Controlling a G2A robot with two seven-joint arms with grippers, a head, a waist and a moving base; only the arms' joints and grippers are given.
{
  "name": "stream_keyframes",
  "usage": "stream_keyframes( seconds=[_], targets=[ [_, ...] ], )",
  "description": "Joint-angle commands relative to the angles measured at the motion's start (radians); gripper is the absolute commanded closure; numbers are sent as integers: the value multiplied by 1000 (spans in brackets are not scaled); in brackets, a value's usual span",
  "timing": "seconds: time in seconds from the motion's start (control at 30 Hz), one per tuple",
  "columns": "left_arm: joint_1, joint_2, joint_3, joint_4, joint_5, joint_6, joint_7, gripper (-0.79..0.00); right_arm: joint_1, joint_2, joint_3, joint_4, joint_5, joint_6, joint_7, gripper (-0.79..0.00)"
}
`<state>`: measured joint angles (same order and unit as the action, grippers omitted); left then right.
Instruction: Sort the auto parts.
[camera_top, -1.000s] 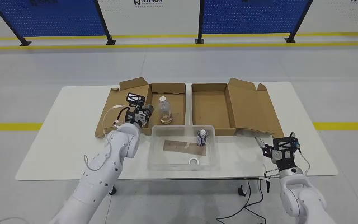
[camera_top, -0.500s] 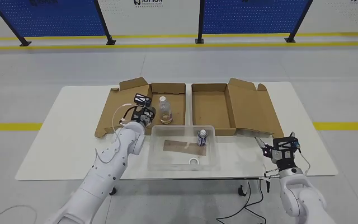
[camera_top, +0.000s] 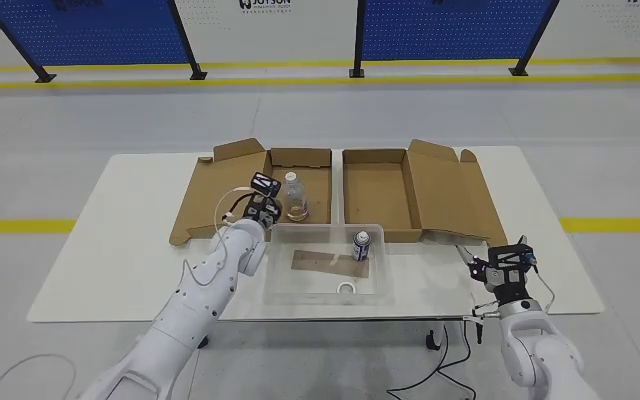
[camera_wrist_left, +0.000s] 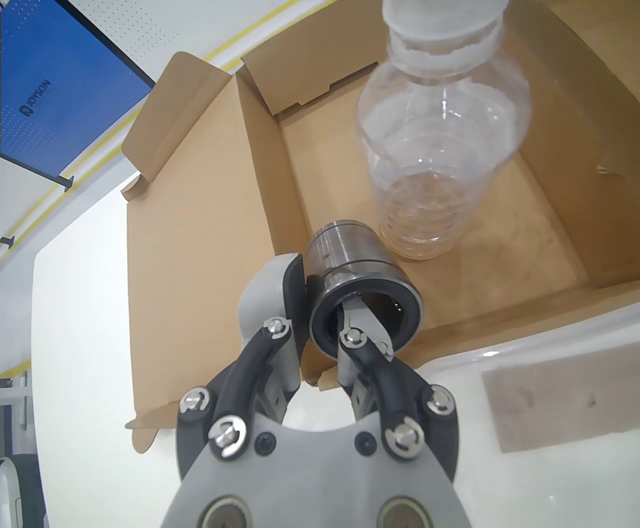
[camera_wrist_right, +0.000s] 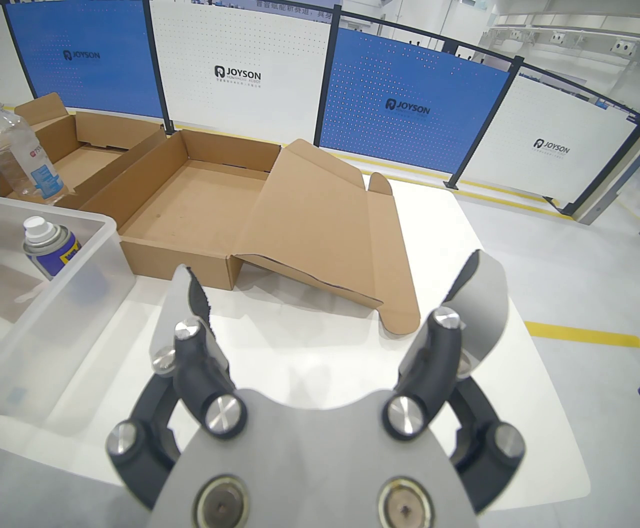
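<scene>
Two grippers, and you have only one loaded. Your left gripper is clenched on a steel bearing sleeve, with one finger inside the bore and the other on the outer wall. The sleeve is tilted, with its open end facing the wrist camera.

Everything is placed from the clear bin. The held sleeve sits just past the bin's far left corner, over the near edge of the left cardboard box. It is just beside the base of the upright plastic bottle in that box. You can't tell if sleeve and bottle touch, but the sleeve does not rest on the box floor.

Inside the bin you have a spray can upright toward the right wall. A brown flat pad lies on the floor, and a small white ring lies near the front wall. The right cardboard box is behind the bin's right half, flaps open.

Your right gripper is well off the bin's right side, over bare table. Its fingers are spread wide with nothing between them.
</scene>
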<state>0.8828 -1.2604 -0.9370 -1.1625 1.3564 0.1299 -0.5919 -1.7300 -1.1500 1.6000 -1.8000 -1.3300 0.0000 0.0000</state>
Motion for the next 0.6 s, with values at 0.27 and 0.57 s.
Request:
stream_keyframes(
  seconds=[0.27, 0.57],
  targets=[
    [-33, -22, 17, 55, 14, -11, -14, 0, 0, 0, 0, 0, 0, 0, 0, -785],
    [-56, -43, 35, 103, 31, -22, -16, 0, 0, 0, 0, 0, 0, 0, 0, -785]
  ],
)
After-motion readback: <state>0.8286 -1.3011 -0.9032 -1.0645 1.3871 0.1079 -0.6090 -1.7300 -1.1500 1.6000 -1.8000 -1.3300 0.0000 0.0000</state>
